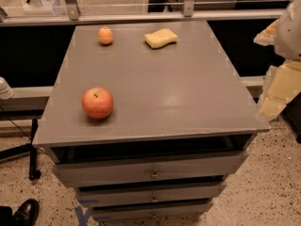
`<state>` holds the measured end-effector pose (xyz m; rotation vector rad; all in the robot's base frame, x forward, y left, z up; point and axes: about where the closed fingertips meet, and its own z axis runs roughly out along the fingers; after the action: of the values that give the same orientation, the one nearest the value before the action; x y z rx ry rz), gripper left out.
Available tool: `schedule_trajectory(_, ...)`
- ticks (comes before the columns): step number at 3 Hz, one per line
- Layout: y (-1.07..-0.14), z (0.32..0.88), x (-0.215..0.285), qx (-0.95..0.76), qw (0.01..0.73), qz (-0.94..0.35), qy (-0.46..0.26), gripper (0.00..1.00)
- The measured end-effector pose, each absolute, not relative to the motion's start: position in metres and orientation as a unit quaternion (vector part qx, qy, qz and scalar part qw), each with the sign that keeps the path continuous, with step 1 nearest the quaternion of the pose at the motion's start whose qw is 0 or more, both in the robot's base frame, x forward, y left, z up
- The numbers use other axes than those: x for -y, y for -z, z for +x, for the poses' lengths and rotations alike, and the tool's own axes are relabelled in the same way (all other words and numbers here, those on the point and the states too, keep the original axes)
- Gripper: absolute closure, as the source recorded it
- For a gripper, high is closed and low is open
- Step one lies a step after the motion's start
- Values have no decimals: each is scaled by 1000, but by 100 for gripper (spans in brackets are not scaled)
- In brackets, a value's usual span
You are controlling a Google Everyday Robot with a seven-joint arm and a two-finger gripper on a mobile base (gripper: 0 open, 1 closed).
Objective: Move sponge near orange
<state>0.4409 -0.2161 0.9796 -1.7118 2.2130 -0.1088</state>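
Observation:
The pale yellow sponge (161, 37) lies flat at the far right of the grey cabinet top (164, 93). The small orange (105, 35) sits at the far left of the top, about a sponge's length or two to the left of the sponge. My gripper (270, 102) is at the right edge of the view, beyond the cabinet's right edge and well above its top. It is well away from the sponge and holds nothing that I can see.
A larger red-orange apple (97, 102) sits near the front left of the top. Drawers (150, 173) are below the front edge. A metal rail (141, 15) runs behind the cabinet. A shoe (23, 212) shows at the bottom left on the floor.

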Motion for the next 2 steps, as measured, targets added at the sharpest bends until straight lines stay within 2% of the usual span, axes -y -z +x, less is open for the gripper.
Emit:
schedule_trajectory(1,-971,482,209,-773,207,-599,32,0)
schedule_trajectory(2,-954,584,192,-760,281,-585,17,0)
